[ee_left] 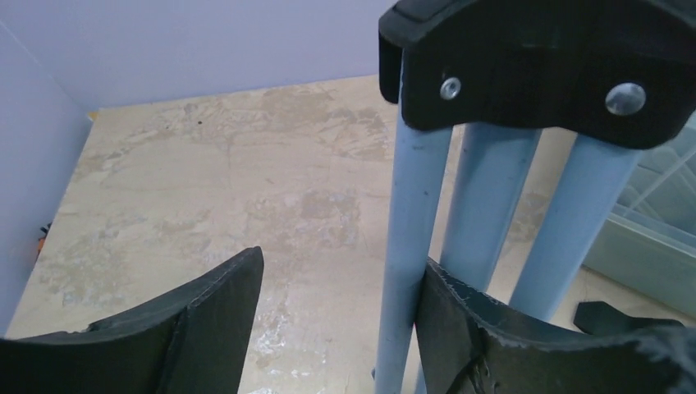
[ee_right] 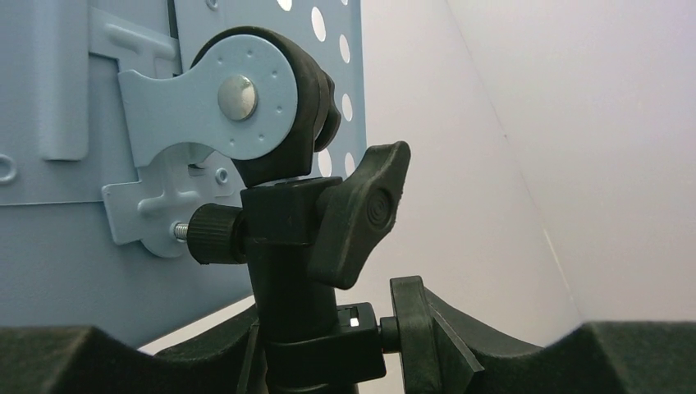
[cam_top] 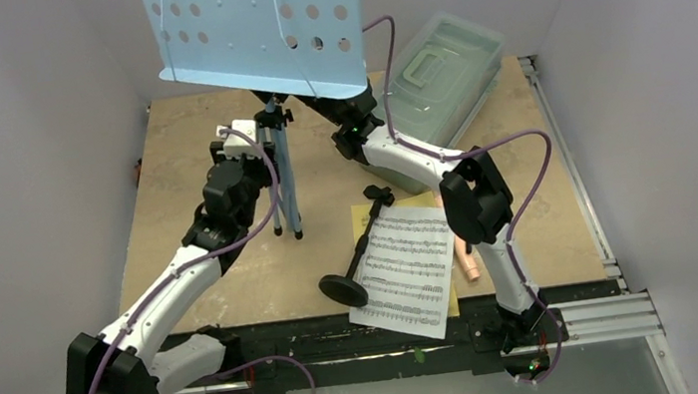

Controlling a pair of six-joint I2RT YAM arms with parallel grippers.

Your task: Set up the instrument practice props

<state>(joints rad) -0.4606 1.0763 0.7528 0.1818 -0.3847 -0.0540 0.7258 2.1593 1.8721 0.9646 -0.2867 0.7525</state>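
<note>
Two arms work at the music stand [cam_top: 254, 28], which is upright at the far middle of the bench [cam_top: 178, 148], its perforated desk facing the near side. The left pincer [ee_left: 341, 267] is low at the tripod, jaws apart; one blue leg [ee_left: 410, 246] runs between them, close against the right finger [ee_left: 492, 345] and clear of the left finger [ee_left: 205, 320]; two more legs stand just beyond. The right pincer [ee_right: 336, 328] is up behind the desk at the top of the post; a pad sits on either side of the black collar [ee_right: 287, 230] and its knobs; whether it is clamped on the post I cannot tell.

The sheets [cam_top: 408, 260] lie flat at the near edge, right of middle, white on top of yellow, one corner past the bench edge. The mic stand [cam_top: 362, 241] lies on its side along their left edge, round base [cam_top: 343, 289] nearest the arms. The microphone [cam_top: 467, 265] lies just right of the sheets, partly hidden by the right arm. The box [cam_top: 439, 65] sits askew at the far right, lid on.
</note>
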